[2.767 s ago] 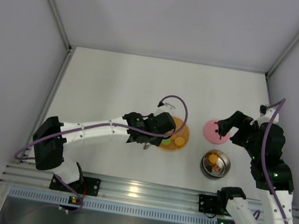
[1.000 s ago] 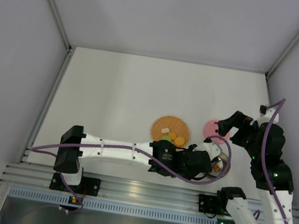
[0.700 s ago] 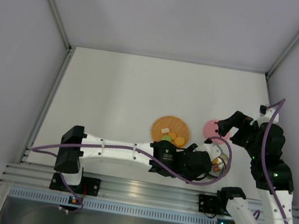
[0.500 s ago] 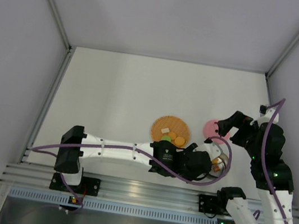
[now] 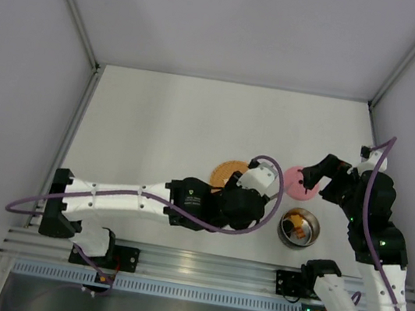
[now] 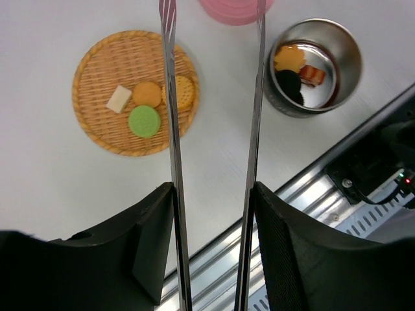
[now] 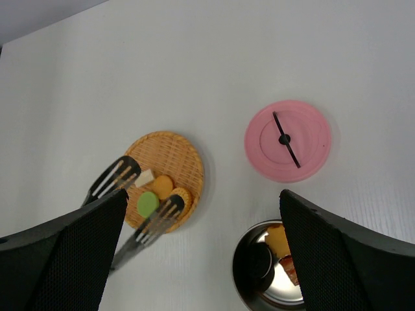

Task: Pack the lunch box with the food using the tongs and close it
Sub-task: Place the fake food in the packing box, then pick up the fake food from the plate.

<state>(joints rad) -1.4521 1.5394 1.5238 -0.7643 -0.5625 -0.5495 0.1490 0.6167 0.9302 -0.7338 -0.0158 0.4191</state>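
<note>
My left gripper [image 6: 213, 194] holds the tongs [image 6: 172, 129], one slim silver arm against each finger. The tong tips [image 7: 165, 207] stand apart near the pink lid's left edge with nothing between them. On the mat lie a pale piece [image 6: 118, 98], an orange piece [image 6: 147, 94], a yellow cracker [image 6: 183, 92] and a green disc [image 6: 144, 120]. The steel lunch box [image 5: 299, 227] stands uncovered and holds an orange piece [image 6: 288, 58], a reddish one [image 6: 312, 74] and a dark one [image 6: 292, 83]. Its pink lid [image 7: 287, 139] lies flat on the table. My right gripper [image 7: 201, 253] hangs open above lid and box.
The left arm [image 5: 129, 198] stretches across the near table and hides part of the mat [image 5: 225, 170] from above. A metal rail [image 5: 190, 267] runs along the near edge. White walls close in the table on three sides.
The left arm has pulled back left from over the lunch box to the mat. The tongs have spread wider. The box shows uncovered. The right arm has not moved.
</note>
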